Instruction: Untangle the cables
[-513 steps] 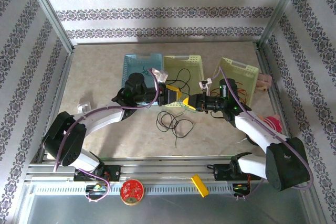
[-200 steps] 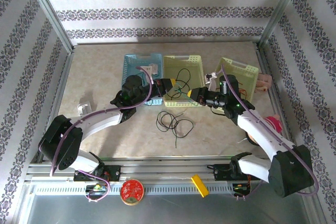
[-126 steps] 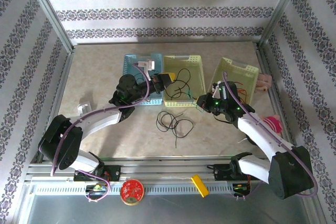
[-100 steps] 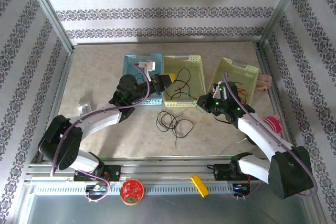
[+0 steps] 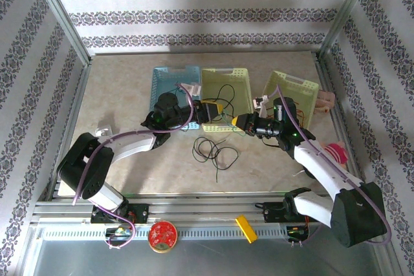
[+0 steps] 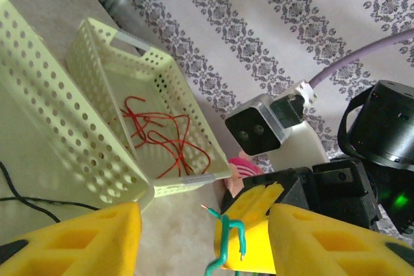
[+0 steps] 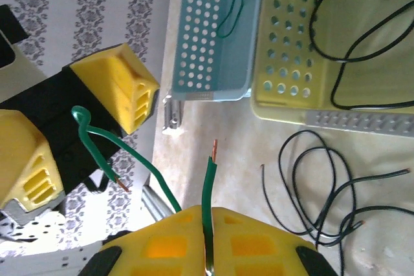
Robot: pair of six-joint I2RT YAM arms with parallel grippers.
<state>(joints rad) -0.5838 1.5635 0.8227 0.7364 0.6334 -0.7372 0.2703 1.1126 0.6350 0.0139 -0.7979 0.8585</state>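
Observation:
My right gripper (image 5: pixel 240 121) (image 7: pixel 209 215) is shut on a green cable (image 7: pixel 207 176), whose bare copper tip sticks up past the pads. The cable's other end (image 6: pixel 230 240) curls into a hook between the spread yellow fingers (image 6: pixel 87 240) of my left gripper (image 5: pixel 217 109), which is open and faces the right one closely. Loose black cables (image 5: pixel 216 152) (image 7: pixel 325 182) lie on the table below both grippers. More black cables (image 7: pixel 352 50) lie in the middle yellow basket (image 5: pixel 226 75). Red cables (image 6: pixel 162 139) lie in the tilted right basket (image 5: pixel 299 86). A green strand (image 7: pixel 235 6) lies in the blue basket (image 5: pixel 165 82).
The three baskets stand in a row behind the grippers. A pink object (image 5: pixel 334 152) sits at the right edge and a small white piece (image 5: pixel 103 131) at the left. A red disc (image 5: pixel 162 235) and a yellow block (image 5: pixel 246 229) rest on the front rail.
The grippers were a little farther apart half a second ago, the left one over the middle basket. Both have closed in, facing each other over the table.

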